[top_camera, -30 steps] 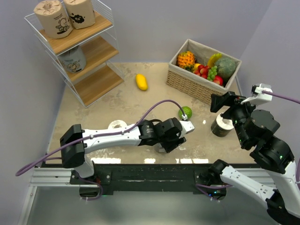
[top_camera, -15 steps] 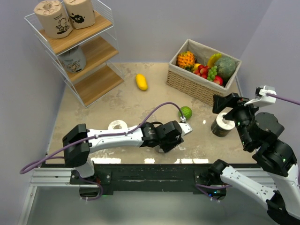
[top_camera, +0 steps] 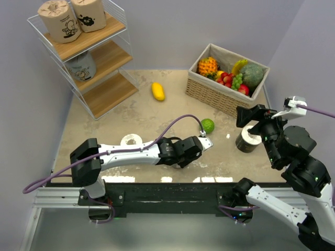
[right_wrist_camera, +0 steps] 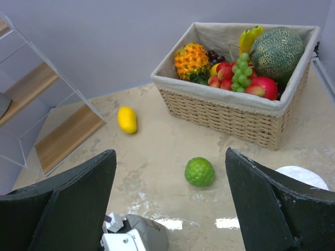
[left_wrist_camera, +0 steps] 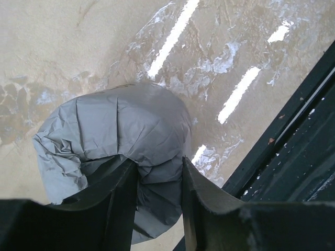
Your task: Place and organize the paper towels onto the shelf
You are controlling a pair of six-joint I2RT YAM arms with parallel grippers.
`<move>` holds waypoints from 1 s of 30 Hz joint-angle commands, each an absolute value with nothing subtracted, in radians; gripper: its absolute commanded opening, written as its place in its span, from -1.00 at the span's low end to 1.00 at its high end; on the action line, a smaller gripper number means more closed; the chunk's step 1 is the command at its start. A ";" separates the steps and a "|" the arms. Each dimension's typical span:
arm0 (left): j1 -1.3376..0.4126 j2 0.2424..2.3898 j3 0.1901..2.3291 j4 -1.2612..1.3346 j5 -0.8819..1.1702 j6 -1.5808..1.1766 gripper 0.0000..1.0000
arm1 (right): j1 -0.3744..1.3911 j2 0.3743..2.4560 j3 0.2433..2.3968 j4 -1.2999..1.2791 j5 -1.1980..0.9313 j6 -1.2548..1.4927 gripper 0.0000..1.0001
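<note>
My left gripper (top_camera: 184, 157) is low over the table's near edge, shut on a pale grey wrapped paper towel (left_wrist_camera: 115, 130); its fingers (left_wrist_camera: 123, 193) pinch the crumpled wrapping. In the top view the arm hides this roll. A cream roll (top_camera: 131, 140) lies beside the left forearm. A dark grey roll (top_camera: 246, 141) stands at the right, just below my right gripper (top_camera: 251, 117), which is open and empty (right_wrist_camera: 170, 204). The shelf (top_camera: 104, 57) at the back left holds two tan rolls (top_camera: 56, 20) on its top board and a pale grey one (top_camera: 81, 65) on the middle board.
A green lime (top_camera: 208, 125) lies just beyond the left gripper, also seen in the right wrist view (right_wrist_camera: 199, 172). A yellow mango (top_camera: 157, 91) lies toward the back of the table. A wicker fruit basket (top_camera: 209, 93) stands at the back right. The black frame rail (left_wrist_camera: 293, 136) runs close by the held roll.
My left gripper has closed on the pale grey roll and come down a little. The right arm has barely shifted and stays open.
</note>
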State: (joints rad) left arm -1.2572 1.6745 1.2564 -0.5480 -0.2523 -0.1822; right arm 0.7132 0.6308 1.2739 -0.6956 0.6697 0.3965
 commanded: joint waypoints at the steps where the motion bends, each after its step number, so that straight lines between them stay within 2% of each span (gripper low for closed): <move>1: -1.249 1.658 1.293 -0.563 -0.337 -0.161 -0.27 | 0.713 0.623 1.244 -0.670 0.650 0.423 0.76; 10: -1.148 1.649 1.384 -0.629 -0.488 -0.065 -0.28 | 0.713 0.615 1.183 -0.655 0.592 0.457 0.76; 16: -1.006 1.606 1.503 -0.680 -0.633 0.063 -0.28 | 0.713 0.592 1.164 -0.644 0.580 0.457 0.76; 23: -0.801 1.588 1.614 -0.601 -0.696 0.221 -0.29 | 0.715 0.572 1.131 -0.607 0.538 0.454 0.76; 30: -0.632 1.692 1.773 -0.502 -0.730 0.342 -0.30 | 0.715 0.571 1.132 -0.581 0.500 0.449 0.76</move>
State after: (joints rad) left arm -0.6987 1.6516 1.6550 -0.6197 -0.6647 0.2260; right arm 0.7132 0.5701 1.1374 -0.6510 0.5293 0.4450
